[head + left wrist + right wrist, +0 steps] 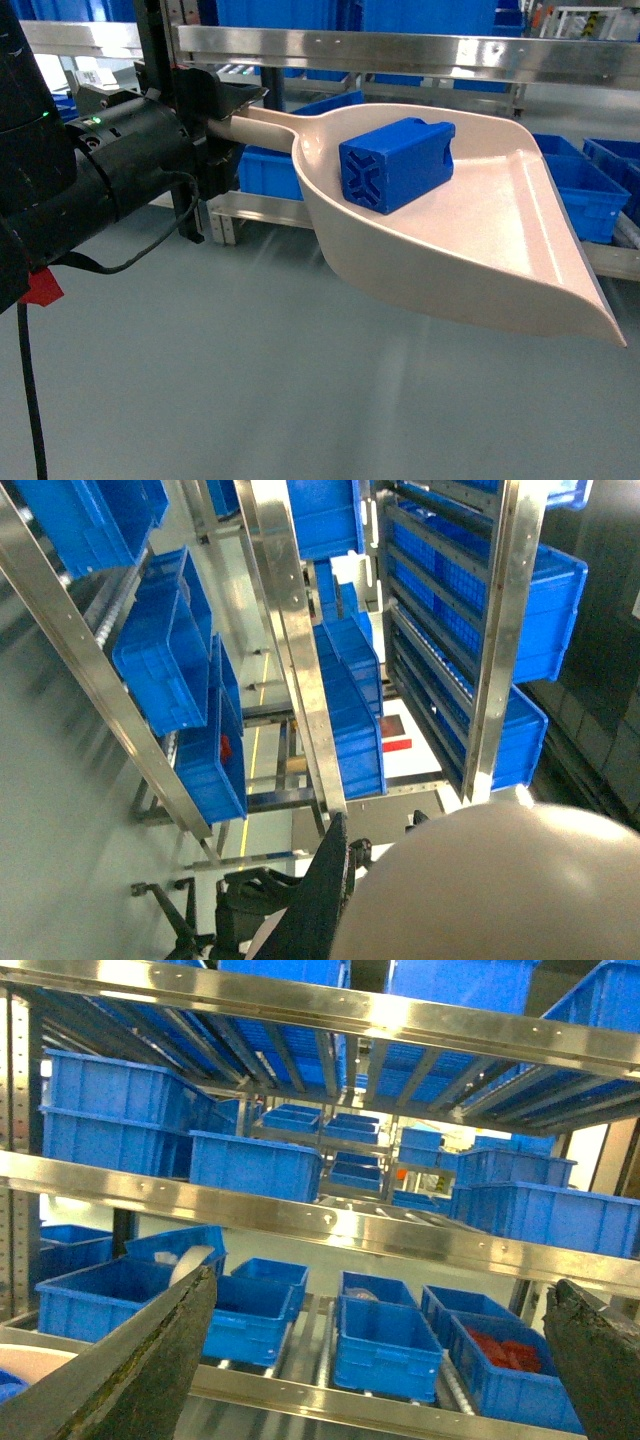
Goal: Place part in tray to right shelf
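Clearly the carrying step is in hand: the part [397, 163] lies on its side in the tray [480, 250], held off the floor in front of the right shelf [400, 48], whose rail runs across the far side. Next, I judge, the tray must travel level to the rack so the block does not slide toward the open lip at the near right. The left gripper [222, 120] is clamped on the tray's handle. The right gripper [380, 1360] has its fingers [140, 1360] wide apart, holding nothing.
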You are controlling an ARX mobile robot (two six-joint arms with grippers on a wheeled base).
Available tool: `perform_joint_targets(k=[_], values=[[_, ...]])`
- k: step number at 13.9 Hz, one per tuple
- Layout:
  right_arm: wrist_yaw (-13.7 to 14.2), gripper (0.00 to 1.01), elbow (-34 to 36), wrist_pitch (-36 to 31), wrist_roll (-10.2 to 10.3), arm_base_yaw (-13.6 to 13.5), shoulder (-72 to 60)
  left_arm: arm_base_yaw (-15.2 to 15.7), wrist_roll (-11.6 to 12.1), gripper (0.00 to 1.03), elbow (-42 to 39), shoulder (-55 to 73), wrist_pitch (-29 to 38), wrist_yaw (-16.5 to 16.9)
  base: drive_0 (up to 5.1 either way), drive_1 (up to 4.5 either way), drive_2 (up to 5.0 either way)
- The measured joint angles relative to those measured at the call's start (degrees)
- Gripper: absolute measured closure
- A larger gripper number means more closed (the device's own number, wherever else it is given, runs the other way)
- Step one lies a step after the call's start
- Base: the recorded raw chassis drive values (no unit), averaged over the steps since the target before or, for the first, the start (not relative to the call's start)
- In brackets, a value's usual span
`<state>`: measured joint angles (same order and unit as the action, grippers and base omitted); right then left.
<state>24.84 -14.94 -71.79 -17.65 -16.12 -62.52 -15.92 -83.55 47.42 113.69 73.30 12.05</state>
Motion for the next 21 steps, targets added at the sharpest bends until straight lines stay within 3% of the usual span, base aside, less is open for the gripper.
perform_joint_targets(k=[21], values=[[0.0, 0.03, 0.0, -0.2, 0.0, 0.0, 0.0, -0.1, 0.0, 0.9, 0.0, 0.0, 0.2, 0.1, -1.6, -1.59, -1.6]])
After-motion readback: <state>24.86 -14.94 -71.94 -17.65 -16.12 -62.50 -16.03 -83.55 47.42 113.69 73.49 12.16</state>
